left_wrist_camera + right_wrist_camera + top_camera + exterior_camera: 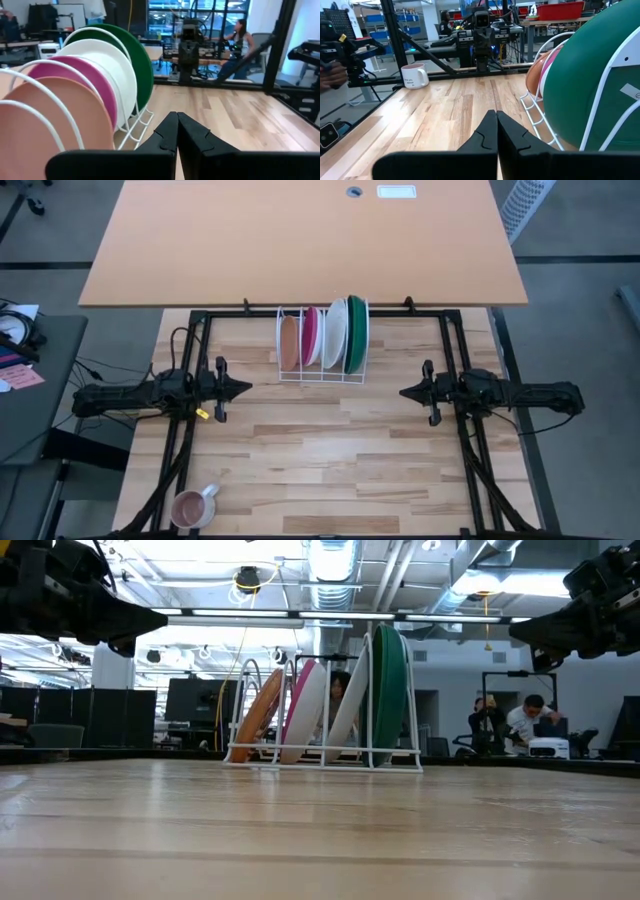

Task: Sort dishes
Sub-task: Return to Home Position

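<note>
**Plates racked, both arms empty: only the rack is at risk**

The left gripper (242, 389) has its fingers pressed together on nothing. The right gripper (406, 392) is the same, pinched to a point and empty. Both hang above the table (330, 460), tips facing each other across a wide gap.

Between them, a little beyond the line joining their tips, sits the wire rack (300, 378). All four dishes stand on edge in it. The orange plate (289, 343) is nearest the left gripper, followed by the pink plate (311, 335) and the white plate (335, 332). The green plate (357, 332) is nearest the right gripper. The sorting looks done.

What could go wrong now is small, and it would come from the arms.

- **Rack:** It looks light and nothing seems to pin it down. An arm swinging toward it on its way to rest could shove it or clip an end plate.
- **Plates:** They lean in their slots (the green one is closest to upright), so a jolt could rattle one loose or tip it against its neighbour.
- **Mug:** The mug (190, 507) sits well clear of the left gripper, at the table's near left corner. Only a low, wide sweep toward the near edge would threaten it.
</note>
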Action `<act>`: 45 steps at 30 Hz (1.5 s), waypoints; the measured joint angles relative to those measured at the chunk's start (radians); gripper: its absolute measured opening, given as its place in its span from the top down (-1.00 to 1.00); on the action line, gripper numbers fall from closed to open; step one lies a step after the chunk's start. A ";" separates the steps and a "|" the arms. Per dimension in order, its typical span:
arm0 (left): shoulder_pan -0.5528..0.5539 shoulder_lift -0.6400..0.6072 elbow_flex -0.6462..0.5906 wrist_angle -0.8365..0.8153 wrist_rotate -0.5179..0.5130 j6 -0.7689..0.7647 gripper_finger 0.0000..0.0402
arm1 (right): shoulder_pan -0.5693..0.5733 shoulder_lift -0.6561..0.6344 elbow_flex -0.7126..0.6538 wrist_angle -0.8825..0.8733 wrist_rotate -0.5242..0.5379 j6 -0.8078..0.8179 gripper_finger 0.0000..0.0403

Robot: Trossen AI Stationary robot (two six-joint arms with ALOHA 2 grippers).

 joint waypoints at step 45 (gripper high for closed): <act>-0.019 0.001 0.000 0.002 -0.009 0.068 1.00 | 0.000 0.000 0.000 0.000 0.000 0.000 1.00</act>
